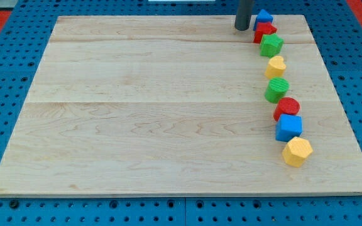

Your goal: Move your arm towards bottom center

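My tip (242, 28) is seen at the view's top of the wooden board (137, 107), holding nothing, just left of the blue block (264, 16) and red block (264, 30).

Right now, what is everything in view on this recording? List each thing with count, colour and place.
Board: 1, pale wood, fills most of the view.
Perforated surface: 1, blue, under and around the board.
Blue block: 1, blue, shape unclear, top of the column at the view's right.
Red block: 1, red, shape unclear, just below it.
Green star: 1, green, third down.
Yellow heart: 1, yellow, fourth down.
Green cylinder: 1, green, mid column.
Red cylinder: 1, red, below the green cylinder.
Blue cube: 1, blue, touching the red cylinder.
Yellow hexagon: 1, yellow, column's bottom.
My tip: 1, dark rod, top edge, just left of the blue and red blocks.
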